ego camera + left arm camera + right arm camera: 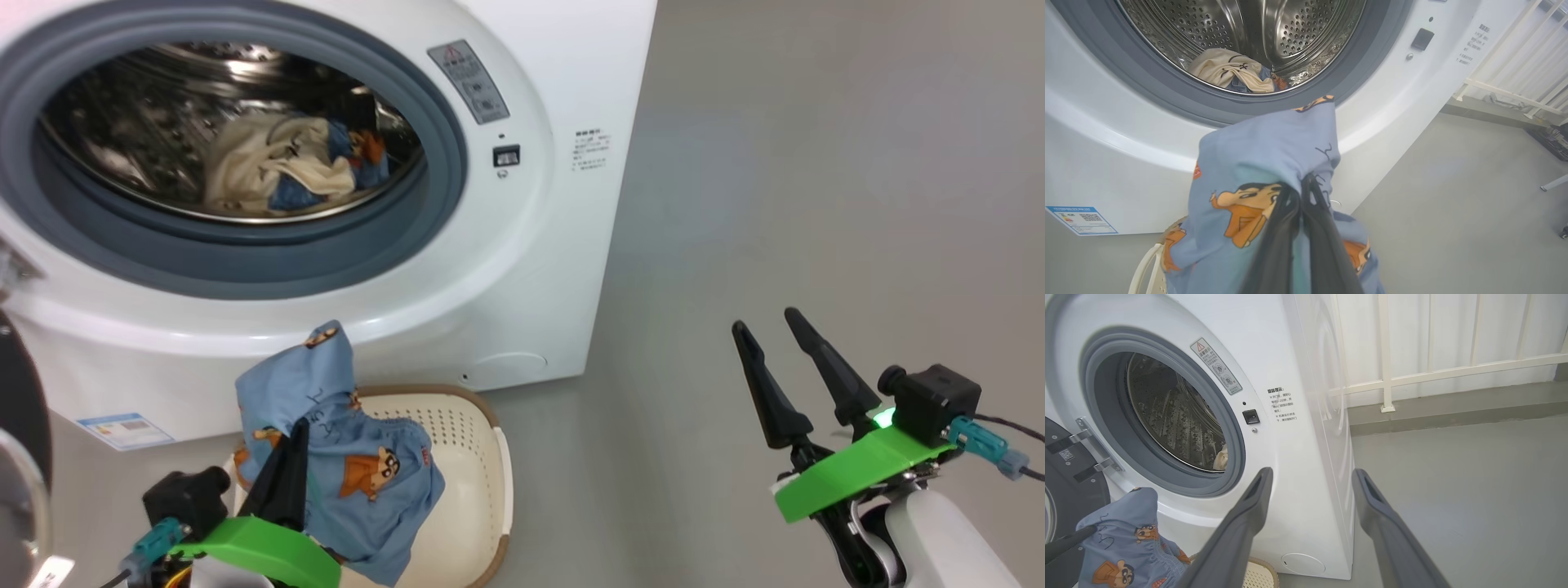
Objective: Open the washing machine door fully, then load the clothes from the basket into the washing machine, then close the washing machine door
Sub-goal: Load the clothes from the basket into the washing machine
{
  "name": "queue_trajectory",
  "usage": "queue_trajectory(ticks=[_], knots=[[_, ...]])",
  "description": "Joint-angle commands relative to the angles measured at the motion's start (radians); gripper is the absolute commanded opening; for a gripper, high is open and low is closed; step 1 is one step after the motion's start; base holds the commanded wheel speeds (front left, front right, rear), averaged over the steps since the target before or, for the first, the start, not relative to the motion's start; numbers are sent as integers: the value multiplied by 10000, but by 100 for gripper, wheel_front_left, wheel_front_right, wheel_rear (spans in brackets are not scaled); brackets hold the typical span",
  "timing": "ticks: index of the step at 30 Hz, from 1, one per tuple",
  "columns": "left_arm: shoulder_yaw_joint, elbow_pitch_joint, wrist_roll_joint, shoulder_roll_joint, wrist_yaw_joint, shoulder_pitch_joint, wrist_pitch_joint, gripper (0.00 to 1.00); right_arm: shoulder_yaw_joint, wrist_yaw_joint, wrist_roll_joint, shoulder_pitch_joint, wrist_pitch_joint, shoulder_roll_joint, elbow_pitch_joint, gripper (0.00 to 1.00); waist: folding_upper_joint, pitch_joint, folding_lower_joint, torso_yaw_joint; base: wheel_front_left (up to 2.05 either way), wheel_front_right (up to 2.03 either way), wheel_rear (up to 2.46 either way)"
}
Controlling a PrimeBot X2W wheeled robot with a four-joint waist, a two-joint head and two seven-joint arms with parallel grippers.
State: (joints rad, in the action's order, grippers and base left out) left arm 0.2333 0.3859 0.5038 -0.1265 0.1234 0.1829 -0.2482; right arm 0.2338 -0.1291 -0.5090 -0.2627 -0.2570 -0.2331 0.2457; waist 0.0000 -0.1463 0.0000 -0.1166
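The white washing machine (pixel 522 269) stands with its round mouth uncovered. Its black-rimmed door (pixel 20 416) hangs swung out at the far left. Cream and blue clothes (pixel 277 167) lie inside the steel drum (pixel 1241 28). My left gripper (pixel 290 441) is shut on a light blue garment (pixel 359 457) with orange cartoon prints, lifted over the cream basket (pixel 482 457) just below the machine's front. That garment (pixel 1257 163) drapes over my dark fingers (pixel 1290 228) in the left wrist view. My right gripper (pixel 767 322) hovers open and empty over the floor, right of the machine.
Bare grey floor (pixel 816 163) spreads to the right of the machine. A white railing (pixel 1412 371) and a low kerb run along the wall behind. A blue label sticker (pixel 122 429) sits low on the machine's front.
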Motion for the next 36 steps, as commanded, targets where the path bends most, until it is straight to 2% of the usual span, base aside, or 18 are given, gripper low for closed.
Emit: queue_trajectory(ticks=[1, 13, 26, 36], knots=[[-529, -439, -143, -92, 14, -15, -135, 0, 124, -16, -139, 170, -48, -121, -171, 100, 0, 439, 0, 281, 0, 0, 0], [-1238, -1711, -966, 135, -361, -748, -135, 0, 228, -16, -189, 606, -48, -252, 43, 100, 0, 1326, 0, 503, 0, 0, 0], [-1149, -2229, -1669, 86, -820, -893, -135, 0, 278, -16, -191, 660, -48, -384, -7, 100, 0, 1424, 0, 548, 0, 0, 0], [-1114, -2284, -1776, 26, -928, -682, -132, 0, 341, -16, -177, 644, -48, -390, -67, 100, 0, 1179, 0, 447, 0, 0, 0]])
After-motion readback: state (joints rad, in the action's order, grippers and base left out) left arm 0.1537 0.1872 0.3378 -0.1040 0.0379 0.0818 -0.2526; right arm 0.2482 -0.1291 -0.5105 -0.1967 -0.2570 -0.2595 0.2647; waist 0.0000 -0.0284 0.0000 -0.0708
